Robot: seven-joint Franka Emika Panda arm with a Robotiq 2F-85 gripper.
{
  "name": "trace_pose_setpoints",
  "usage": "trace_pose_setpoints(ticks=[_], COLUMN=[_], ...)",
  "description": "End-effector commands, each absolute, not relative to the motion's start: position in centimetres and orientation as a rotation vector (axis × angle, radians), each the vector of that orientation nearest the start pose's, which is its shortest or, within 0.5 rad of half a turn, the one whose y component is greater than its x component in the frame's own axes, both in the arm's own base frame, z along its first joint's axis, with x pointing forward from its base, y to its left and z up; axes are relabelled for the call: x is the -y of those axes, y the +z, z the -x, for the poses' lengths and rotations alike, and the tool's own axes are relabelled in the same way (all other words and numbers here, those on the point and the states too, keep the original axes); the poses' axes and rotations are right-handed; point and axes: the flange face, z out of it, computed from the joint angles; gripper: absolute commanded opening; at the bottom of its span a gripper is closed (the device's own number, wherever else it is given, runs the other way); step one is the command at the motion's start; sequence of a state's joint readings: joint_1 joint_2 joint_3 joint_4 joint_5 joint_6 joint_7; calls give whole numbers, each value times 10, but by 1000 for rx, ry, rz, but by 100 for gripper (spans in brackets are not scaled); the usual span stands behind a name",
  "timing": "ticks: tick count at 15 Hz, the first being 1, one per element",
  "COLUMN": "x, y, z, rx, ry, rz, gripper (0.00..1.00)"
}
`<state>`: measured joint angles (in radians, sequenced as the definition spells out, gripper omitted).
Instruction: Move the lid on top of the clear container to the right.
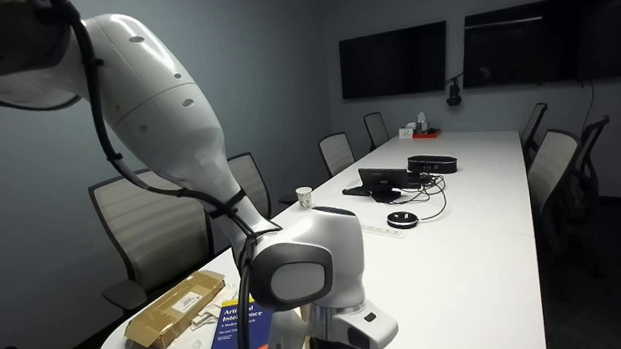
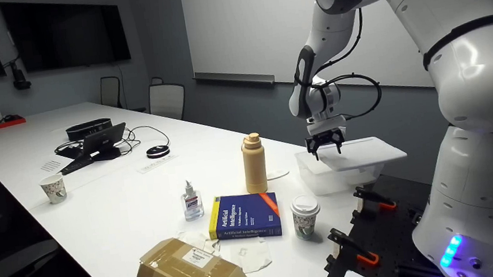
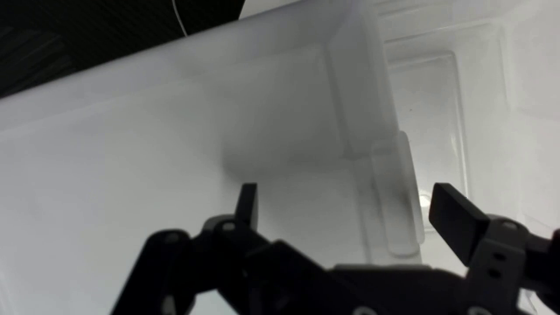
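Note:
The lid [image 2: 366, 152] is a pale grey-white flat rectangle lying across the top of the clear container [image 2: 327, 182] in an exterior view. It is shifted toward the robot base, overhangs that side and leaves part of the container uncovered. In the wrist view the lid [image 3: 175, 175] fills the left and middle, and the container [image 3: 437, 100] shows to its right. My gripper [image 2: 328, 153] is open and empty. In the wrist view its fingers [image 3: 344, 192] stand either side of the lid's edge, one above the lid, one beyond it. Contact cannot be told.
A tan bottle [image 2: 255, 168] and a small round white disc [image 2: 277, 174] stand left of the container. A blue book [image 2: 248, 213], lidded paper cup [image 2: 305, 218], sanitizer bottle [image 2: 192, 204] and cardboard box [image 2: 192, 274] lie nearer. Clamps [image 2: 378, 197] sit at the table edge.

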<state>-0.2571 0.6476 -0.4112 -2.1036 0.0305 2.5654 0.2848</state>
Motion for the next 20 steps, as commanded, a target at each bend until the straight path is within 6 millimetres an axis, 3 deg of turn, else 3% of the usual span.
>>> trace_pose_setpoints(ticks=[1,7,10,15,20], x=[333,275,234,160,115], y=[141,208,254,345,395], z=[-444,-477,-486,-497,-503], rx=[-1452,-1269,-1239,-1130,-1050], ry=[268,150,210,159,87], rz=[2975,2994,3030,3150,3187], gripper=[100,100,100,100,100])
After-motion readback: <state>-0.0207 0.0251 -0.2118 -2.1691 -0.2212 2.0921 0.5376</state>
